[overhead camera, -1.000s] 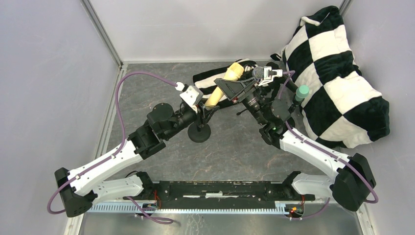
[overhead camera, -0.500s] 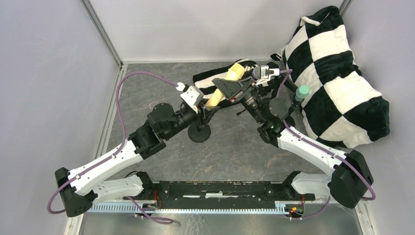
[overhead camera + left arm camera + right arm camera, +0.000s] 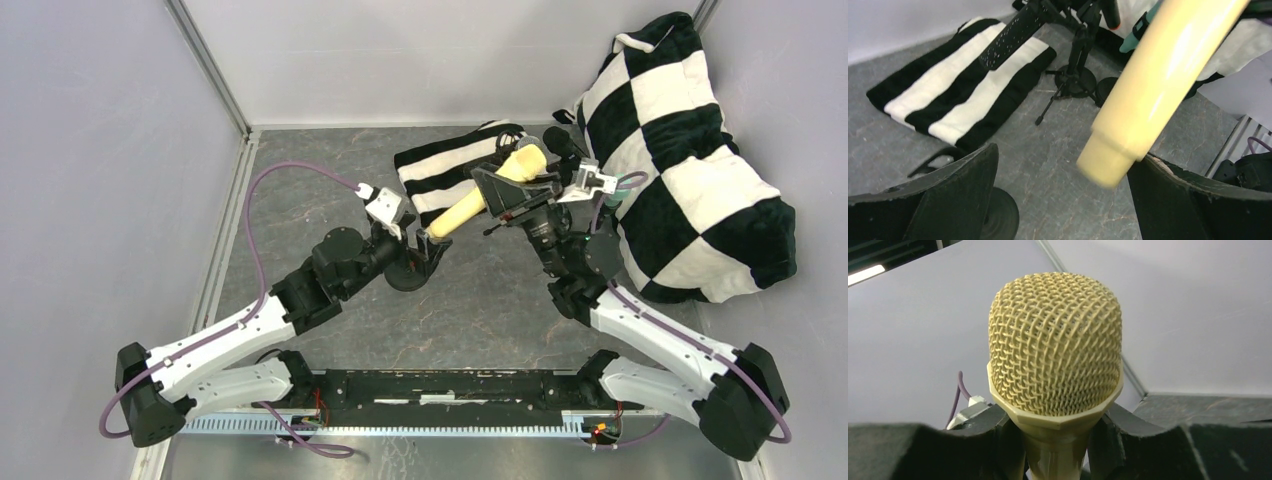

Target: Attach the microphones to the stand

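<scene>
The right gripper [image 3: 1055, 440] pinches the cream-yellow microphone [image 3: 466, 207] just under its mesh head, holding it slanted above mid-table. The left gripper [image 3: 1063, 192] is spread around its tail, apparently not touching. Seating it likely needs the tail steered slowly toward the stand [image 3: 1002, 218] below.

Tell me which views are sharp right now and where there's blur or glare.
Left wrist: the cream mic fills the near field, blurred, with a bright streak along it; the striped cloth behind is sharper. Right wrist: its mesh head is crisp. Top: even light, sharp.
</scene>
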`<state>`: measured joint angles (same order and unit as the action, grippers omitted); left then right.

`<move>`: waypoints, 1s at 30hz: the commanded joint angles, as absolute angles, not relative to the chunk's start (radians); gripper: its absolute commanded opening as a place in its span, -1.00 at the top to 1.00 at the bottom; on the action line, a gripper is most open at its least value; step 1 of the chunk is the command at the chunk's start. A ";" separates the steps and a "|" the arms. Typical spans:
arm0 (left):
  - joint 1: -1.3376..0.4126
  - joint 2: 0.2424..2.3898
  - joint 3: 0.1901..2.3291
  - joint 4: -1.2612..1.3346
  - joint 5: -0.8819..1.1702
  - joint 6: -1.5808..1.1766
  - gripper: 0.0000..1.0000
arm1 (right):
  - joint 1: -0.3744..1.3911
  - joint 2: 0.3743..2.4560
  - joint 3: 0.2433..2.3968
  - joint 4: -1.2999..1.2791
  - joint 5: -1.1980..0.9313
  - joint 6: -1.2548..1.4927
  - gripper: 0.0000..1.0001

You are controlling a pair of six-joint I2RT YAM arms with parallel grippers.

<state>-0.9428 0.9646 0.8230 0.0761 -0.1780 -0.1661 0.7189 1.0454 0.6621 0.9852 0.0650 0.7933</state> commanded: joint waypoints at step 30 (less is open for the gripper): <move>-0.867 1.422 0.117 1.666 -0.462 -0.118 -0.70 | 0.717 0.765 0.509 0.774 0.131 0.374 1.00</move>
<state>-0.9123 1.2984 0.0826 1.2545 -0.4610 -0.1932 0.7189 0.7921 0.5171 0.7738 0.1516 0.3996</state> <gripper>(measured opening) 0.888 0.460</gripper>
